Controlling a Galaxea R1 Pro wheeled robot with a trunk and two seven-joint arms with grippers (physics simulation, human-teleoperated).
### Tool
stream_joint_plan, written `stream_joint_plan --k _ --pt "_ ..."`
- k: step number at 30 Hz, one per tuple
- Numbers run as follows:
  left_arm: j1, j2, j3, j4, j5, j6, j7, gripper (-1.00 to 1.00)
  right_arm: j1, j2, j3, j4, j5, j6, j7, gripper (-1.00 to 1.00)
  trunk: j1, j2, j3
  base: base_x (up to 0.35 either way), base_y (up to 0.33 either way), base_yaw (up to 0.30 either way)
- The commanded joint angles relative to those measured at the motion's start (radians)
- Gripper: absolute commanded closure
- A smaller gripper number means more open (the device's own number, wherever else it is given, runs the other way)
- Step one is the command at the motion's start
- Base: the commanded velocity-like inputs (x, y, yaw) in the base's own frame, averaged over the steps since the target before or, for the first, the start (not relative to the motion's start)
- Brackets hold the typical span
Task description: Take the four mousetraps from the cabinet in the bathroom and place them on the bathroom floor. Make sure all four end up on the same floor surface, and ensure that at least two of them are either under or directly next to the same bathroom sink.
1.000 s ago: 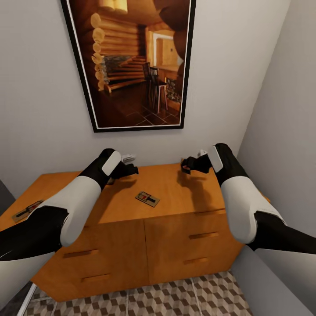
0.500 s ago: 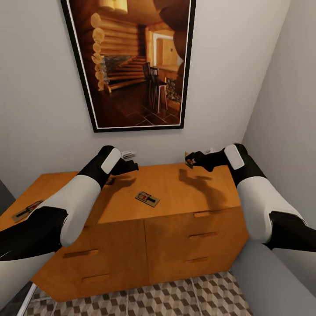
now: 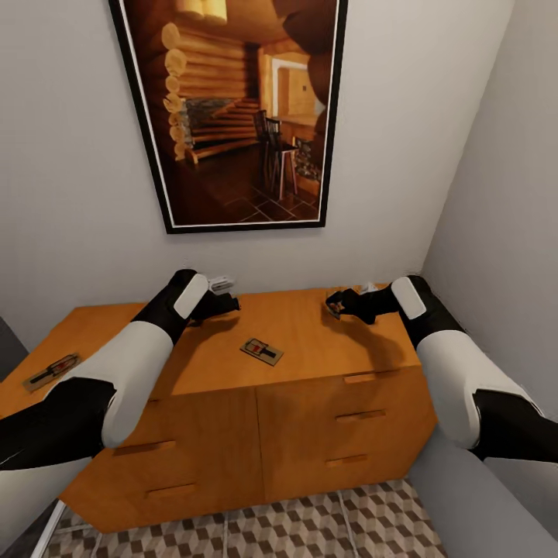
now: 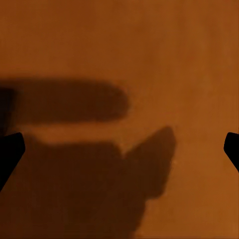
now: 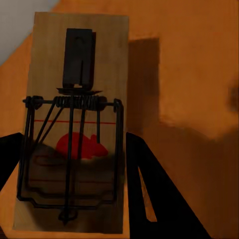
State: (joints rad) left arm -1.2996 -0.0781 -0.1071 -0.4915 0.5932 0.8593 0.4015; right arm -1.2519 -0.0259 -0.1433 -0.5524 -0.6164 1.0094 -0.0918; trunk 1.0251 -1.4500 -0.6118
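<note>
Right pincer (image 3: 335, 304) is closed on 1 mousetrap (image 5: 74, 124) above the cabinet (image 3: 310, 341); left pincer (image 3: 230, 301) is held open, empty. 2 further mousetraps (image 3: 261, 350) are seen atop it, none on the bathroom floor (image 3: 310, 527).

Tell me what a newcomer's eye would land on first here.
The big framed picture of a log-cabin room on the wall above the orange-brown cabinet. Then the mousetrap gripped by the right gripper over the cabinet top, with two more lying there, mid-top and far left.

left claw (image 3: 225, 298) spread wide; right claw (image 3: 335, 304) clamped, both arms forward.
</note>
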Motion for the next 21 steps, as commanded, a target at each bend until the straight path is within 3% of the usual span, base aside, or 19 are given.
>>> stream_joint_plan --k 1,11,21 --pt "0.003 0.001 0.002 -0.002 0.000 -0.001 0.001 -1.00 0.006 0.001 -0.001 0.001 -0.002 -0.001 0.000 1.00 0.000 0.000 0.000 0.000 0.179 0.000" --pt "0.008 0.003 0.006 -0.012 0.000 0.002 0.003 -1.00 0.037 0.002 0.001 0.002 0.000 -0.002 0.000 1.00 0.000 0.000 0.000 0.000 0.257 0.000" --pt "0.008 -0.004 0.005 -0.019 0.000 0.025 0.003 -1.00 0.039 -0.008 0.056 -0.026 -0.009 0.002 0.010 1.00 0.000 0.000 0.000 0.000 0.254 0.000"
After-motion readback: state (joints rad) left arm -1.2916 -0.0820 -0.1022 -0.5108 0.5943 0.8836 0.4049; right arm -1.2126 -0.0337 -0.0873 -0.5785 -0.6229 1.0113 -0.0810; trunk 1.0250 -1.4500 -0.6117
